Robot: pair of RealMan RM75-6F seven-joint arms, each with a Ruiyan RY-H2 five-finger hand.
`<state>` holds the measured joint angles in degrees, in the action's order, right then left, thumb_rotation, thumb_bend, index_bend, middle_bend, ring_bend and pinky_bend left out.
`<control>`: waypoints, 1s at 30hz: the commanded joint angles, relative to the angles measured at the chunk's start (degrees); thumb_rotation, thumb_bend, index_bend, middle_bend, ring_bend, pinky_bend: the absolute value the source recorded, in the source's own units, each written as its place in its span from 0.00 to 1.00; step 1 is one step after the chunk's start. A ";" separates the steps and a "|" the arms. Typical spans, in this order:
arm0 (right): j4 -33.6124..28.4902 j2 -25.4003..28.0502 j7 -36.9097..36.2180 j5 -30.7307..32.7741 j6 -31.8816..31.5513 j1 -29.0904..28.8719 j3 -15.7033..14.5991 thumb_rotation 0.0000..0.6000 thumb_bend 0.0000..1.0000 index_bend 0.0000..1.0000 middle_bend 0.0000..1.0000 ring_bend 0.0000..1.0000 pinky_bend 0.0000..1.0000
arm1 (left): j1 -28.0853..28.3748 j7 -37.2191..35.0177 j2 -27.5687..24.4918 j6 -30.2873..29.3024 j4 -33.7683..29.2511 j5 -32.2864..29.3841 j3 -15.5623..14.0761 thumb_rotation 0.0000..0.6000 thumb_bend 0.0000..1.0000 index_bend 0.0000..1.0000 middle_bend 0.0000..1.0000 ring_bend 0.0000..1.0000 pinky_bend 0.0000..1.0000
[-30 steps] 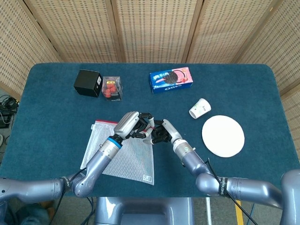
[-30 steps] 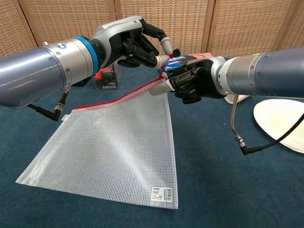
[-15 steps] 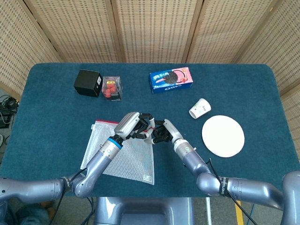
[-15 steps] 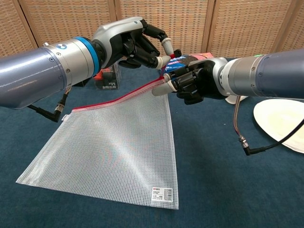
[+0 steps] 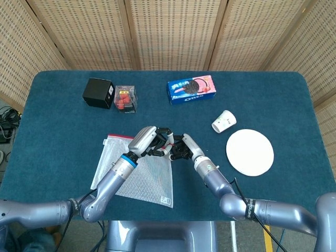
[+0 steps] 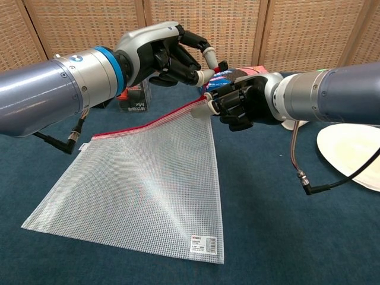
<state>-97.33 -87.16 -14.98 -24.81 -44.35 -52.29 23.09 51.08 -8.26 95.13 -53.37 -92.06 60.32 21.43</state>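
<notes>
Both hands meet over the near middle of the blue-carpeted counter (image 5: 63, 115): the left hand (image 6: 163, 53) pinches the red zipper pull (image 6: 220, 66) at the lifted corner of the clear mesh zipper pouch with a red top edge (image 6: 148, 190), while the right hand (image 6: 240, 104) grips that same corner just beside it, fingers curled round the edge. From the chest view the pouch slopes up from the counter to the hands, its far corners lying flat; the head view shows only a flat outline half hidden under the left forearm. Only the head view takes in the whole of the black box (image 5: 98, 93), the clear box of red items (image 5: 125, 98), the blue Oreo box (image 5: 192, 90), the tipped white paper cup (image 5: 223, 121) and the round white plate (image 5: 250, 152).
</notes>
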 commanded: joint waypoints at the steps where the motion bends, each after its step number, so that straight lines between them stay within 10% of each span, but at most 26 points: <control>1: -0.04 0.00 0.11 -0.06 0.16 0.10 0.04 1.00 0.42 0.60 0.92 0.88 0.99 | -0.01 -0.01 -0.06 0.00 -0.06 -0.01 0.01 1.00 0.70 0.75 0.92 0.95 1.00; 14: -0.08 0.02 0.10 -0.92 1.07 0.94 0.40 1.00 0.60 0.61 0.92 0.88 0.99 | -0.14 -0.43 0.07 0.04 0.21 0.11 -0.18 1.00 0.70 0.75 0.92 0.95 1.00; 21: -0.75 0.53 0.17 -1.12 1.54 1.41 0.27 1.00 0.88 0.67 0.93 0.89 0.99 | -0.21 0.01 0.20 -0.20 0.85 0.06 -0.38 1.00 0.76 0.79 0.92 0.95 1.00; 30: -2.76 1.83 -0.57 -2.34 1.88 2.62 0.59 1.00 0.90 0.68 0.93 0.89 0.99 | -0.52 1.04 0.25 -0.47 1.57 -0.79 -0.73 1.00 0.83 0.84 0.92 0.95 1.00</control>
<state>-100.03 -85.40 -15.50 -27.08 -42.47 -49.73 23.64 50.57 -7.23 95.39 -53.85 -90.49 59.53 20.70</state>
